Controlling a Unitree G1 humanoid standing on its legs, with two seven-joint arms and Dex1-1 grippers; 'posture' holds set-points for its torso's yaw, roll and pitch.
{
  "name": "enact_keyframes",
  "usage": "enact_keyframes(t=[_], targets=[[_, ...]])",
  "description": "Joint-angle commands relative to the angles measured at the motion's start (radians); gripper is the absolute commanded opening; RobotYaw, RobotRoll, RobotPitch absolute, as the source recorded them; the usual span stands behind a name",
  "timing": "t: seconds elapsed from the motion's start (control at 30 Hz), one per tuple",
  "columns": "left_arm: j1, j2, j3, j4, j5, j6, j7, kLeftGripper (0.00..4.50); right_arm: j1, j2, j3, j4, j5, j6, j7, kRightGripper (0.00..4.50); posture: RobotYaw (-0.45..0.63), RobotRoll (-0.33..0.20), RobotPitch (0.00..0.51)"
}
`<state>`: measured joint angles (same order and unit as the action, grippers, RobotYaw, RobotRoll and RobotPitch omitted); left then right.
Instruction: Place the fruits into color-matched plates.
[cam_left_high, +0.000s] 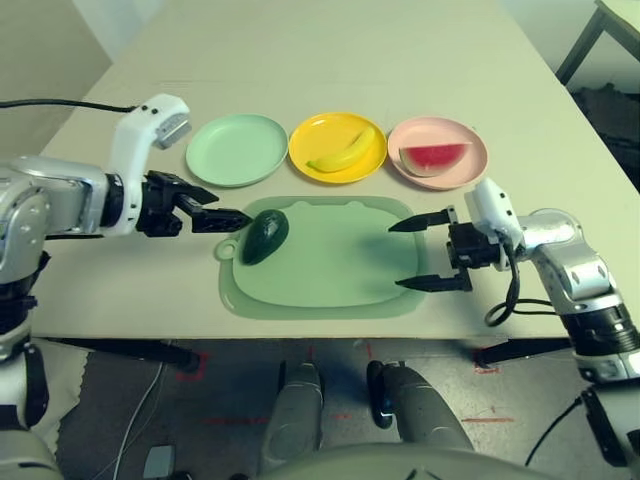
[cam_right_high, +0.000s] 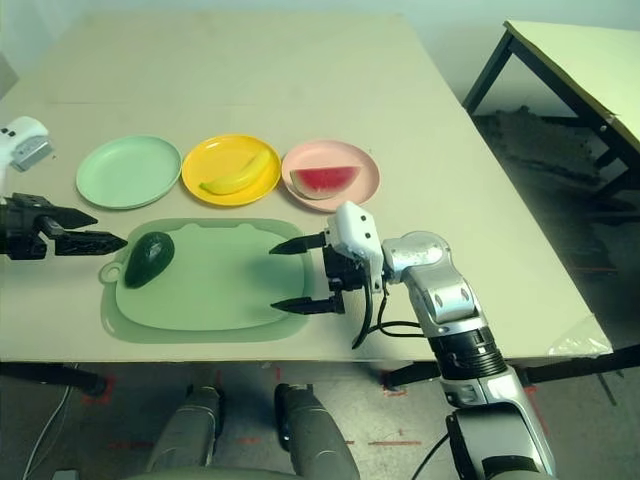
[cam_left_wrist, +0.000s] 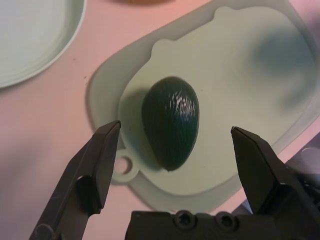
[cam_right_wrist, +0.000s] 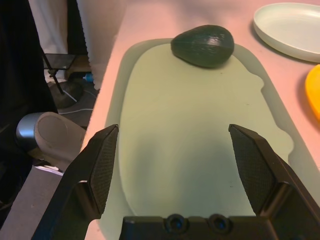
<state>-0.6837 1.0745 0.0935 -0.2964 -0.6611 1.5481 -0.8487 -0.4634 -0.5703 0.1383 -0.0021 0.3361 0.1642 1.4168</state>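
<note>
Left hand (cam_left_high: 215, 213), its two black fingers spread wide and gripping nothing, hovers at the left edge of the pale green rounded-rectangle mat (cam_left_high: 330, 285), pointing right and downward at the dark green toy avocado (cam_left_high: 265, 236). That avocado lies on the mat's left end, just beyond the fingertips, its long axis running from near-left to far-right. Right hand (cam_left_high: 428, 252) hangs over the mat's right end, also released and empty, fingers pointing left, well apart from the avocado, so the left arm is plainly the nearer one. On the far side of the counter (cam_left_high: 400, 60), the curved yellow toy banana (cam_left_high: 341, 152) already sits in the round yellow plastic plate (cam_left_high: 305, 135) and the red watermelon wedge (cam_left_high: 434, 156) in the pale pink plate (cam_left_high: 470, 170). Only the mint green plate (cam_left_high: 236, 149), far-left of the mat, stands bare; I'd guess the avocado goes there next.
</note>
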Motion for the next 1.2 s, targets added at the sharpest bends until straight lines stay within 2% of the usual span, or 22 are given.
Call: enact_keyframes(t=[0.03, 0.37, 0.73, 0.97, 1.2], targets=[[0.000, -0.003, -0.027, -0.020, -0.030, 0.027, 0.004, 4.50, 0.017, -0.014, 0.013, -0.031, 0.006, -0.003, -0.008, 4.45, 0.00, 0.000, 0.197], [-0.003, -0.018, -0.090, -0.037, -0.051, 0.003, 0.033, 4.50, 0.025, -0.024, 0.021, -0.065, 0.008, 0.006, -0.037, 4.45, -0.02, 0.000, 0.196], [-0.012, -0.034, -0.181, -0.038, -0.012, -0.078, 0.077, 4.50, 0.035, 0.007, 0.036, -0.131, 0.060, 0.085, -0.091, 4.45, -0.02, 0.000, 0.199], [-0.009, -0.040, -0.199, -0.035, 0.001, -0.100, 0.085, 4.50, 0.069, 0.019, 0.037, -0.138, 0.027, 0.110, -0.208, 4.45, -0.02, 0.000, 0.197], [-0.001, -0.041, -0.215, -0.015, 0.025, -0.125, 0.098, 4.50, 0.105, 0.025, 0.054, -0.198, 0.042, 0.143, -0.265, 4.45, -0.03, 0.000, 0.197]])
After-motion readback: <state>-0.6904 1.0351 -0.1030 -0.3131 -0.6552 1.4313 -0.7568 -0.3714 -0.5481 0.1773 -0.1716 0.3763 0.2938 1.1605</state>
